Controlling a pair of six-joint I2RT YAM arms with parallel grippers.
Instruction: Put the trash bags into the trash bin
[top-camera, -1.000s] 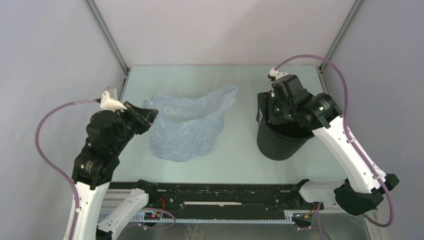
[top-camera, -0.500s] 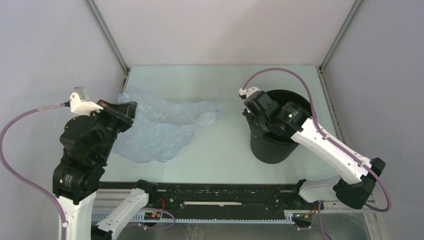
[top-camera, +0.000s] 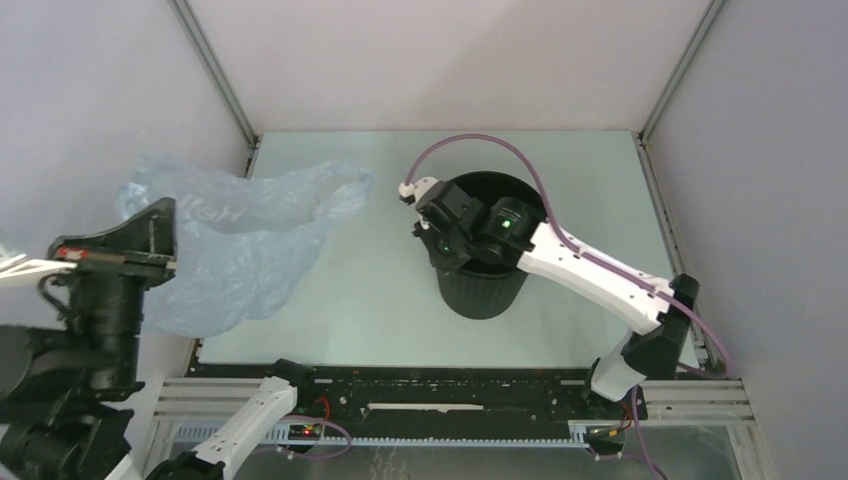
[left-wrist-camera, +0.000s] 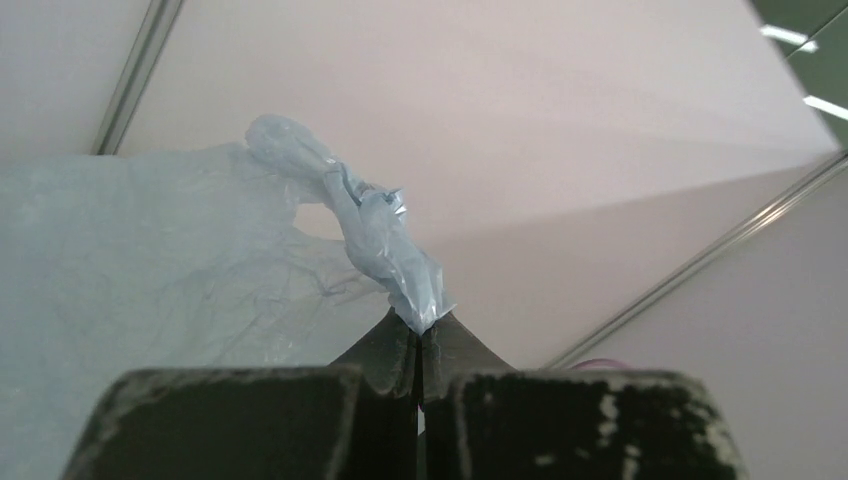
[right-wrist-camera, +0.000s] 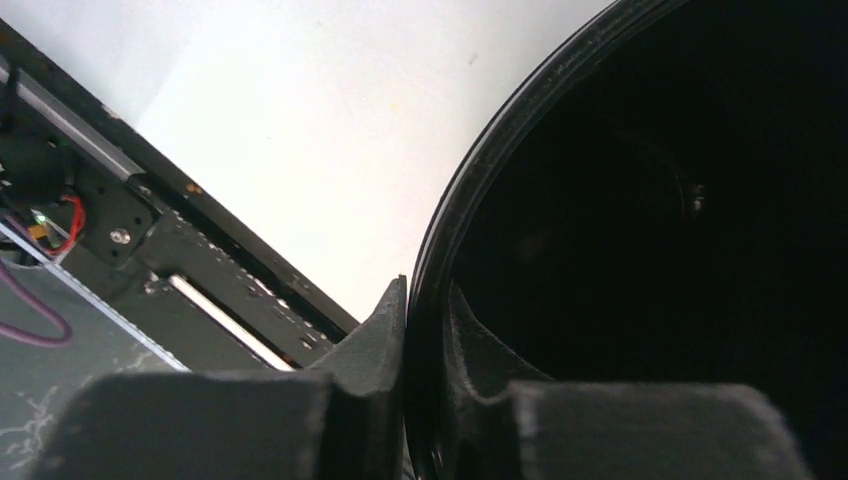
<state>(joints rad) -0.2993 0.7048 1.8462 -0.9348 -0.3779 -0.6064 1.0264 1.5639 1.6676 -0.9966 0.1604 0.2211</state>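
Trash bag (top-camera: 240, 240): a thin pale blue film with whitish lettering is held by one twisted corner in the left gripper (left-wrist-camera: 420, 335). The rest of it is spread out in front of and below this gripper, above the left side of the table (top-camera: 400, 160).
Left gripper: the fingers are pressed together on the bag corner. A crumpled strip of film is seen rising just beyond the fingertips.
Trash bin (top-camera: 480, 290): black, round, ribbed on the lower part, with the opening turned upward. It is found directly under the right gripper (right-wrist-camera: 425, 297), well apart from the bag.
Right gripper: the bin rim is pinched, with one finger outside the wall and one inside.
Bin inside: dark, so the contents cannot be told.
Cable (top-camera: 470, 140): a purple loop is seen arching from the right wrist over the far rim.
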